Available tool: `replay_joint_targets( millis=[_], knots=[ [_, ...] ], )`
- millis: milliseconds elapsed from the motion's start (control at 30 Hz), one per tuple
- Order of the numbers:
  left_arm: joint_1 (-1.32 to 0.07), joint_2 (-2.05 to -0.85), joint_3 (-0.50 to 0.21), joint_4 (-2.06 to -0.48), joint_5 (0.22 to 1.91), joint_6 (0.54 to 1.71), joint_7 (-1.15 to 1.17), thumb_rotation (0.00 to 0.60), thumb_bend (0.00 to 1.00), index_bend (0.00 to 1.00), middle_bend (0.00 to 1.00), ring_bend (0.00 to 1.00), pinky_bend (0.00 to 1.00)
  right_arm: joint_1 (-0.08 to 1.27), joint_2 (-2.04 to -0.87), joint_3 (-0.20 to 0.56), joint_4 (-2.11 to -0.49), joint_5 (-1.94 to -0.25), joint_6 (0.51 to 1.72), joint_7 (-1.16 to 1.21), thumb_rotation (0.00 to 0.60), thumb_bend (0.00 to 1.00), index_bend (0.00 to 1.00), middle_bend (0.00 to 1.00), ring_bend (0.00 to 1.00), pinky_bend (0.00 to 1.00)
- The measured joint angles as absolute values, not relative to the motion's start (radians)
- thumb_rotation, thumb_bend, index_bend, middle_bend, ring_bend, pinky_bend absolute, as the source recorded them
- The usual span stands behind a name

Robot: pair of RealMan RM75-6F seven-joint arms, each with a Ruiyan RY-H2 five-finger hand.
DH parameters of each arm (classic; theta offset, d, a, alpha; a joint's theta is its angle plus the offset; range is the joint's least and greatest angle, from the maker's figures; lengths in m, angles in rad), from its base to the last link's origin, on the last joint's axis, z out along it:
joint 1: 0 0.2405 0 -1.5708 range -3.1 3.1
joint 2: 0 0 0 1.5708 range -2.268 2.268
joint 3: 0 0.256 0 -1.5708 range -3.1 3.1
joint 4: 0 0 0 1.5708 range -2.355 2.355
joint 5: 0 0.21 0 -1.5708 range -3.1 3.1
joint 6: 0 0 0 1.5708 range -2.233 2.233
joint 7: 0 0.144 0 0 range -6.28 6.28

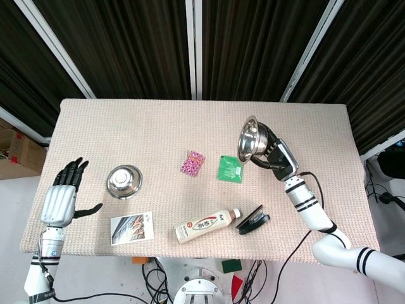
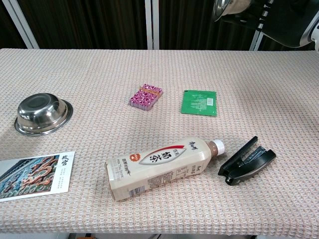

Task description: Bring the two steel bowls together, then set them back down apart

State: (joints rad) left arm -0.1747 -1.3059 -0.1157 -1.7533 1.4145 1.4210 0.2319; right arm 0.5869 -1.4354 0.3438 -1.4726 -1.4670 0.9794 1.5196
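One steel bowl [image 1: 124,181] [image 2: 42,115] sits upside down on the table's left side. A second steel bowl [image 1: 250,138] [image 2: 230,8] is lifted off the table at the right, tilted on its side with the opening facing left. My right hand [image 1: 276,158] [image 2: 279,22] grips it from behind. My left hand [image 1: 63,193] hovers left of the upside-down bowl, apart from it, with fingers spread and nothing in them. The chest view does not show the left hand.
A pink patterned packet [image 1: 192,163] and a green sachet [image 1: 230,168] lie mid-table. Near the front edge are a milk-tea bottle on its side [image 1: 207,225], a black stapler [image 1: 253,220] and a photo card [image 1: 131,227].
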Motion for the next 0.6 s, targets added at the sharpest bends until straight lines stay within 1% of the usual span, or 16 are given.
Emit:
replay_joint_targets(
  millis=[167, 233, 333, 433, 533, 600],
  knots=[
    [-0.188, -1.303, -0.125, -1.749, 1.402, 1.411, 0.232, 0.519, 0.00, 0.00, 0.02, 0.00, 0.14, 0.585, -1.423, 0.312, -1.460, -1.473, 0.991, 1.483, 0.600, 0.39, 0.64, 0.48, 0.43, 0.39],
    [-0.193, -1.304, -0.127, -1.746, 1.398, 1.405, 0.232, 0.520, 0.00, 0.00, 0.02, 0.00, 0.14, 0.586, -1.417, 0.312, -1.460, -1.468, 0.993, 1.485, 0.600, 0.39, 0.64, 0.48, 0.42, 0.39],
    [-0.208, -1.310, -0.130, -1.738, 1.394, 1.385, 0.229, 0.564, 0.00, 0.00, 0.02, 0.00, 0.14, 0.587, -1.407, 0.309, -1.464, -1.463, 1.002, 1.496, 0.600, 0.39, 0.64, 0.48, 0.42, 0.39],
    [-0.231, -1.315, -0.136, -1.724, 1.386, 1.347, 0.217, 0.592, 0.00, 0.00, 0.02, 0.00, 0.14, 0.586, -1.398, 0.308, -1.472, -1.462, 1.017, 1.494, 0.600, 0.39, 0.64, 0.48, 0.42, 0.39],
    [-0.266, -1.319, -0.149, -1.699, 1.360, 1.283, 0.196, 0.600, 0.00, 0.00, 0.02, 0.00, 0.14, 0.584, -1.386, 0.308, -1.485, -1.459, 1.031, 1.486, 0.600, 0.39, 0.64, 0.48, 0.42, 0.39],
    [-0.296, -1.323, -0.160, -1.674, 1.331, 1.220, 0.178, 0.600, 0.00, 0.00, 0.02, 0.00, 0.14, 0.583, -1.376, 0.308, -1.494, -1.457, 1.038, 1.477, 0.600, 0.39, 0.64, 0.48, 0.42, 0.39]
  ],
)
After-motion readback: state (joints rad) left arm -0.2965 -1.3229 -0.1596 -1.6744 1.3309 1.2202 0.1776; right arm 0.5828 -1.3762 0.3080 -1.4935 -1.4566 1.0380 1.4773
